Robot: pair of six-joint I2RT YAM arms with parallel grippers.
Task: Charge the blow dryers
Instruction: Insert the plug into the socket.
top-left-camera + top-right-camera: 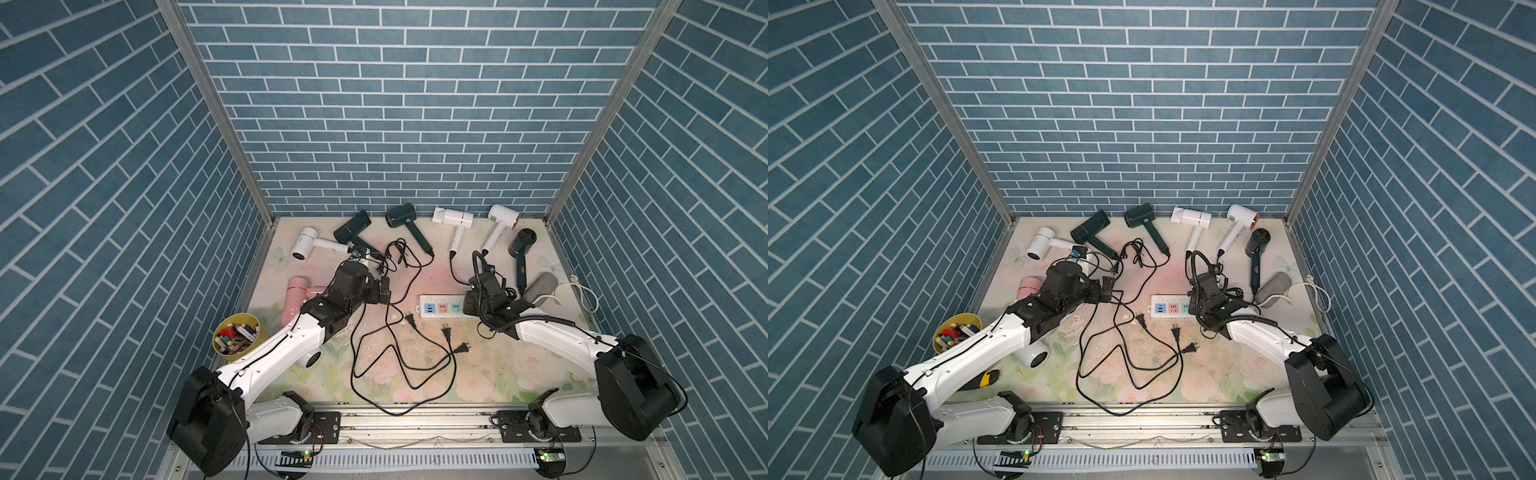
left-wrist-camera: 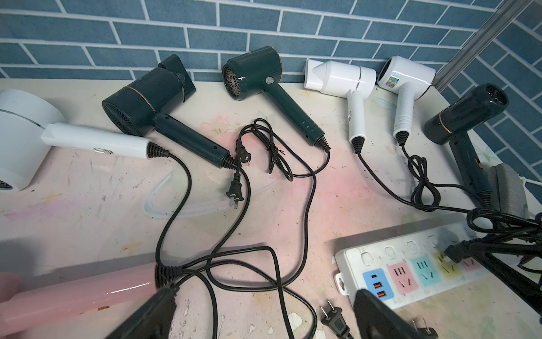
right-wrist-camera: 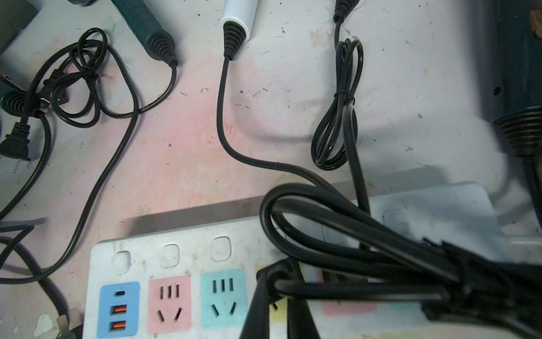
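Six blow dryers (image 1: pixel 401 216), white and dark, lie in a row along the far wall of the floral desk (image 1: pixel 478 374). A pink blow dryer (image 1: pixel 296 293) rests beside the left arm, and a white blow dryer (image 1: pixel 1034 355) lies partly under it. Their black cords (image 1: pixel 374 353) trail forward in a tangle, with three loose plugs (image 1: pixel 446 332) just in front of the white power strip (image 1: pixel 432 312). The right end effector (image 3: pixel 275 281) is clamped on a plug (image 3: pixel 274 270) at the strip's yellow socket (image 2: pixel 447 267), a bundled cord (image 3: pixel 337 217) draped over it. The left end effector (image 2: pixel 264 317) hovers over the cords near the pink dryer's handle, its fingers (image 2: pixel 152 311) spread wide apart and holding nothing.
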